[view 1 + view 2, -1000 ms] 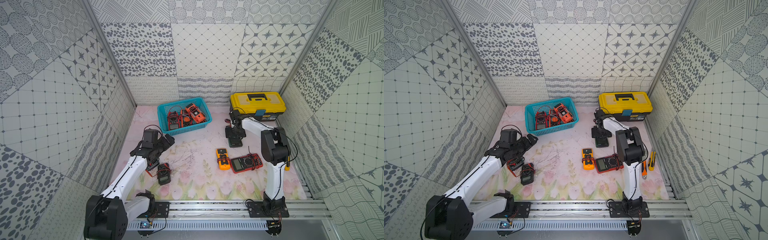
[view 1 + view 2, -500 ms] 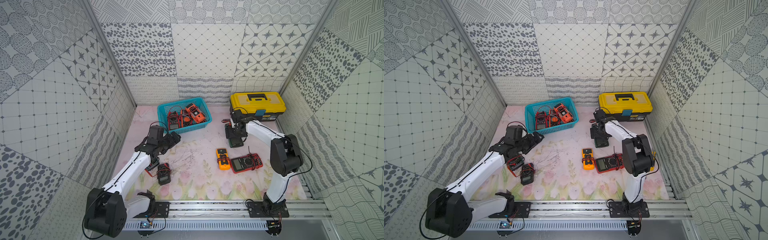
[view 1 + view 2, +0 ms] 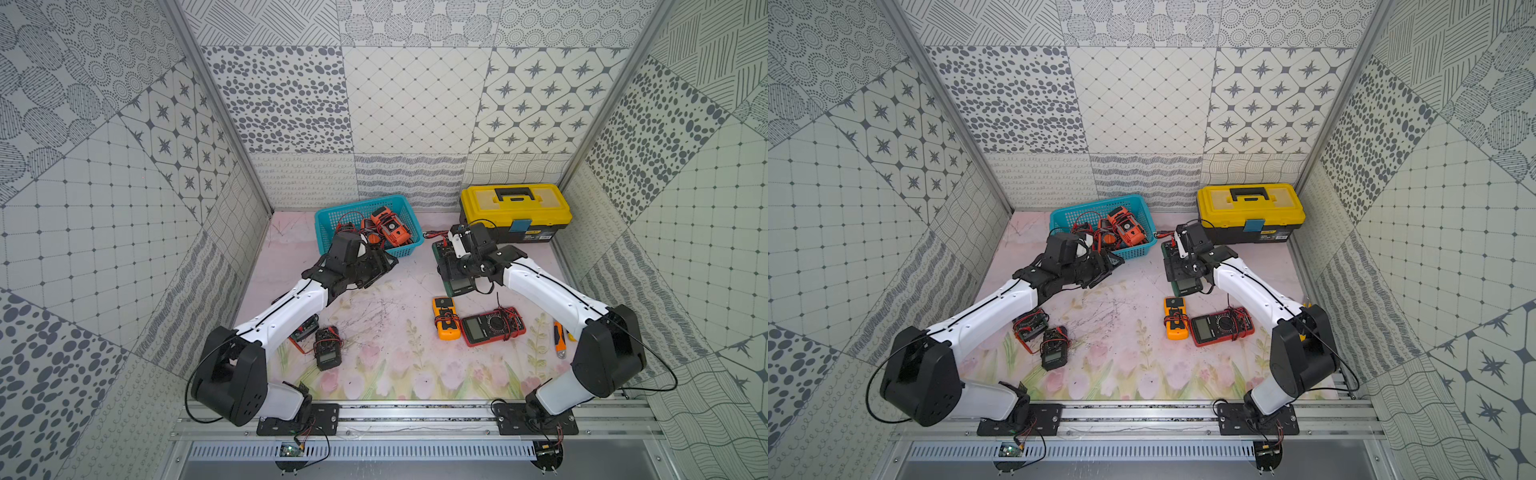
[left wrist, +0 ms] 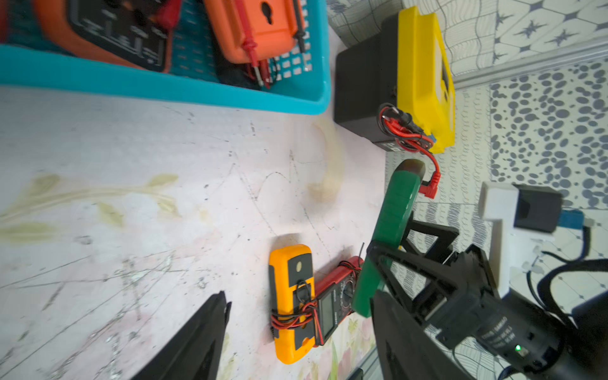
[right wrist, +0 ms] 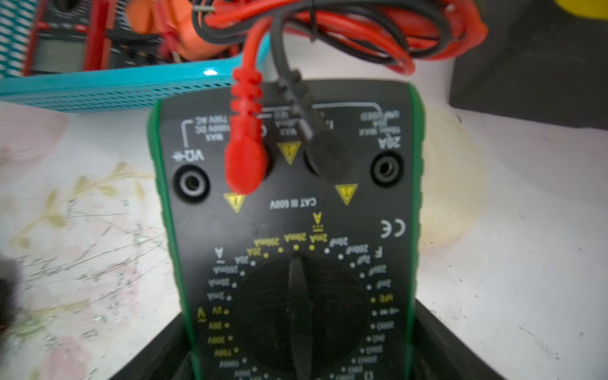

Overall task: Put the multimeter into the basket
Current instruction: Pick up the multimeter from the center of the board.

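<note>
Patterned walls box in a floral tabletop [image 3: 374,299]. We count one basket [image 3: 361,204], one toolbox [image 3: 515,208] and five meters outside the basket. Four lie flat: a yellow multimeter [image 3: 445,318], a red multimeter [image 3: 492,326], a black multimeter [image 3: 327,348] and a red-edged multimeter [image 3: 1030,324]. The fifth, the green multimeter [image 5: 296,230], is clenched in the right claw [image 5: 299,309] between basket and toolbox. The left wrist view shows it raised and tilted; only the right wrist view shows its plugged-in leads [image 5: 245,108]. The left claw [image 3: 390,264] hovers beside the basket, spread and empty. We cannot count the basket's tangle.
</note>
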You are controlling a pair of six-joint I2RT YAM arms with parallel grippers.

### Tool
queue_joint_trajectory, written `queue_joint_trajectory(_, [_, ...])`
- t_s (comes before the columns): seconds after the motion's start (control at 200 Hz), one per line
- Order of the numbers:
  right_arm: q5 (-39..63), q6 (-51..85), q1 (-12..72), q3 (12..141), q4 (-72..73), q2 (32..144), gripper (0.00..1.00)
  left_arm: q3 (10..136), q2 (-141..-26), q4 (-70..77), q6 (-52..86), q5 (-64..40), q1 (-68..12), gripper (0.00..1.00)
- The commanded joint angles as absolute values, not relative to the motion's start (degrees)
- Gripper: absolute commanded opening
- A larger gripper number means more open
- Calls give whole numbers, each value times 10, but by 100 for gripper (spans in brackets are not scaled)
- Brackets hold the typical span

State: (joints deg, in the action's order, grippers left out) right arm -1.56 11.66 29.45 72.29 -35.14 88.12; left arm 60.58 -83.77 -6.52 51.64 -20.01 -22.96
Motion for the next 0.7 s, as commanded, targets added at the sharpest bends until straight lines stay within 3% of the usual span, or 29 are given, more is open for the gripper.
queue_joint_trajectory(0.0, [23, 134, 306, 715, -294, 840, 0, 654, -885, 24, 537, -284, -253, 82])
queue_joint_trajectory(0.295, [41, 152, 338, 729, -286, 822, 0, 682, -933, 96, 563, -359, -266, 85])
queue_joint_trajectory(0.695, [41, 157, 359, 749, -286, 835, 0, 694, -932, 102, 551, -375, -270, 82])
